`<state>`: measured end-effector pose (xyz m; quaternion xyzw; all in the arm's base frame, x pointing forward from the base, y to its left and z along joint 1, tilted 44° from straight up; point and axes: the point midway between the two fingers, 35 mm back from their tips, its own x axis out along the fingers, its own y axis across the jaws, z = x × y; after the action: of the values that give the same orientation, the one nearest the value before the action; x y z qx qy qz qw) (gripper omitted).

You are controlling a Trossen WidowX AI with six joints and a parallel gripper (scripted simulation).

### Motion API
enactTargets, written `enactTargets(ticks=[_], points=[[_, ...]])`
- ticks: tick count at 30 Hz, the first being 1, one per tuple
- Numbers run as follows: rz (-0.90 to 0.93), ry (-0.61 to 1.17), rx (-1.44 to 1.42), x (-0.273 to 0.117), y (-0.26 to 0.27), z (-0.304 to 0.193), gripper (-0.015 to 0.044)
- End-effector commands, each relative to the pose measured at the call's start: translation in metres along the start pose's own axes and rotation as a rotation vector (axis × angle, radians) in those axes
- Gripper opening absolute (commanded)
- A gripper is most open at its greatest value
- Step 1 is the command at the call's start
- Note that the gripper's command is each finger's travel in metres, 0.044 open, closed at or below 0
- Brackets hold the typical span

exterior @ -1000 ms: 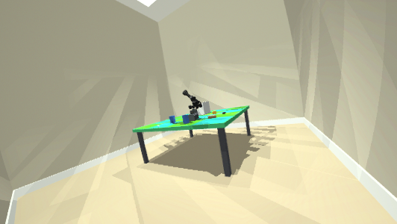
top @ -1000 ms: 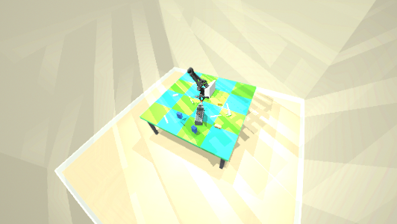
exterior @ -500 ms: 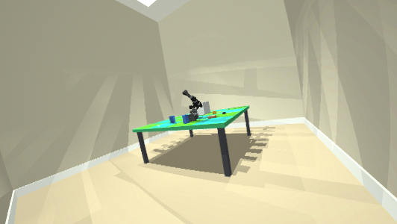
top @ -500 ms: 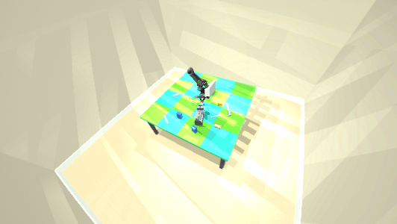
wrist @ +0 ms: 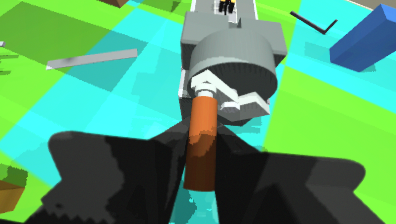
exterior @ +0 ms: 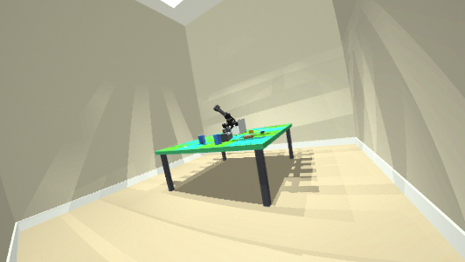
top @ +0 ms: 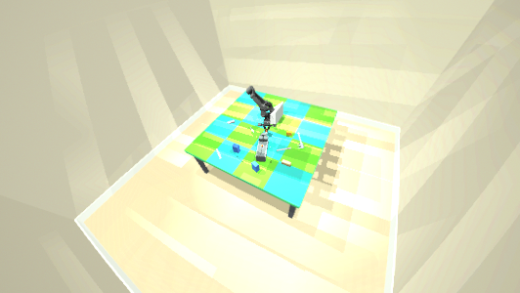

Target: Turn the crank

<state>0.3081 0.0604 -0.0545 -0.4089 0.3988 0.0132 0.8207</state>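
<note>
The grey crank machine (top: 262, 149) (wrist: 234, 47) stands on the table, with its round housing facing my gripper. The crank's orange-brown handle (wrist: 203, 117) points toward me from the left end of the white crank arm (wrist: 256, 102). My gripper (wrist: 201, 123) (top: 266, 131) is shut on this handle, one black finger on each side. At the top edge of the wrist view a small dark and yellow part (wrist: 226, 6) shows on the slide's track. The red pointer and the brass zero marks cannot be told apart there; in the top view they are too small to read.
The patterned table (top: 293, 188) (exterior: 210, 150) also bears blue blocks (top: 236, 147) (top: 255, 167) (wrist: 364, 40), a tan block (top: 286, 163), an orange block (top: 288, 134) and a white upright panel (top: 277, 113) near the arm. A grey bar (wrist: 95, 58) and a thin black angled rod (wrist: 324, 32) flank the machine.
</note>
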Motion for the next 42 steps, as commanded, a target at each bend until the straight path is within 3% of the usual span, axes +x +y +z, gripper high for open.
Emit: enactTargets(ticks=[1,42], points=[[0.018,0.005,-0.002,0.005,0.006,-0.005,0.0000],[0.016,0.007,-0.004,0.031,-0.003,-0.032,0.0000]])
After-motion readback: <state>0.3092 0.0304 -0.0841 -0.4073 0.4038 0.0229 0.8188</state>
